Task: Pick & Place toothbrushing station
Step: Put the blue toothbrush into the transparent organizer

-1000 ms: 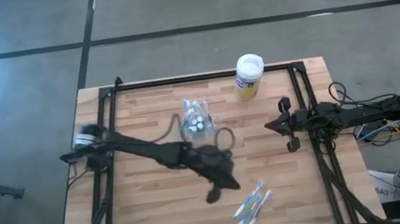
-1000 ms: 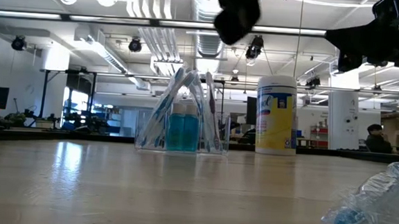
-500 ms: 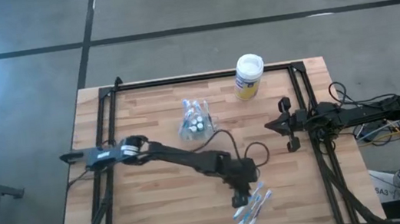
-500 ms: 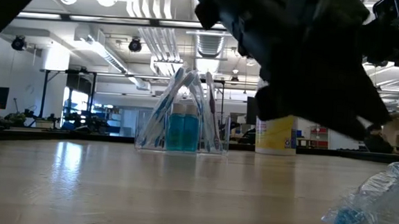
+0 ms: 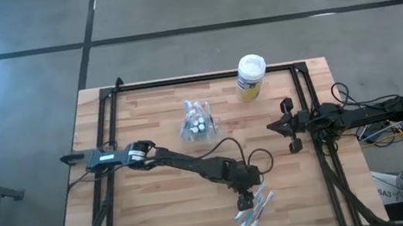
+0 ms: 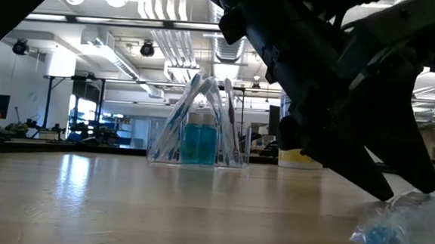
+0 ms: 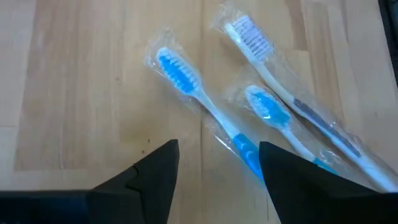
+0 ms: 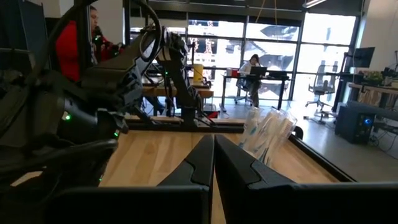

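**Left jaws spread over wrapped toothbrushes at the near edge**

High view: left gripper (image 5: 245, 198) is stretched across the tabletop (image 5: 151, 205), its tip right at the loose toothbrushes (image 5: 255, 209). The clear holder (image 5: 197, 122) stands well apart from it, farther back. A white-lidded canister (image 5: 250, 76) sits at the far rim; its yellow-blue label is too small to read. Right gripper (image 5: 290, 125) waits at the right side rail, off the work.

Low view: the left arm fills the frame's right half as a dark mass, hiding most of the canister. The holder (image 6: 201, 124), with upright brushes and teal-blue tubes, is unobstructed. A crinkled wrapper with a blue brush head (image 6: 393, 227) lies under the left fingertips; contact cannot be judged.

Left wrist view: jaws wide apart, holding nothing; one wrapped brush (image 7: 205, 102) runs between them, two more just beside. No print legible on the wrappers.

Right wrist view: right jaws pressed together, empty. Holder (image 8: 267, 134) ahead of them; a person in red (image 8: 71, 46) in the room behind.
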You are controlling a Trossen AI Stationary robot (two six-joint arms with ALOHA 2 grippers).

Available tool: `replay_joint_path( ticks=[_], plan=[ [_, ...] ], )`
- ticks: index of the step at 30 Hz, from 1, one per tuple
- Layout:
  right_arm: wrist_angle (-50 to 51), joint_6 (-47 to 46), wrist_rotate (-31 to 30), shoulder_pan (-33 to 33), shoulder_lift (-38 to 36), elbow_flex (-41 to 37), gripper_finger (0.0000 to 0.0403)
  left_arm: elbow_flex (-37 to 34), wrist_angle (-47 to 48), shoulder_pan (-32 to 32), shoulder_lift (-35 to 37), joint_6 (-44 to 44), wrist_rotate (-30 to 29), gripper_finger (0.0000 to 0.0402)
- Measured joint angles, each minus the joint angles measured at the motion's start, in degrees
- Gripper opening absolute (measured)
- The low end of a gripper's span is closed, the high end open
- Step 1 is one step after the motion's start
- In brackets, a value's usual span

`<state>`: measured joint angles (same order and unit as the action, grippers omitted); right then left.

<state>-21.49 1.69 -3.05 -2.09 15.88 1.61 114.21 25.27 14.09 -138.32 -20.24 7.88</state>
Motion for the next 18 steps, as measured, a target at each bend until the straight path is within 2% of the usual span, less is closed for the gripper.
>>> replay_joint_path(
  ticks=[6,10,14,18],
  plan=[
    [0.08,0.02,0.0,0.0,0.0,0.0,0.0008,-0.02,0.29,0.1,-0.26,0.54,-0.72,0.0228],
    [-0.26,0.29,-0.02,0.0,0.0,0.0,0.0008,-0.02,0.64,0.55,-0.26,3.25,-0.96,0.0212],
    [-0.75,0.83,-0.03,0.0,0.0,0.0,0.0008,-0.02,0.75,0.84,-0.28,5.49,-0.97,0.0169],
    [-0.99,0.85,-0.03,0.0,0.01,0.0,0.0008,-0.02,1.98,0.92,-0.28,6.79,-2.74,0.0094]
  ],
)
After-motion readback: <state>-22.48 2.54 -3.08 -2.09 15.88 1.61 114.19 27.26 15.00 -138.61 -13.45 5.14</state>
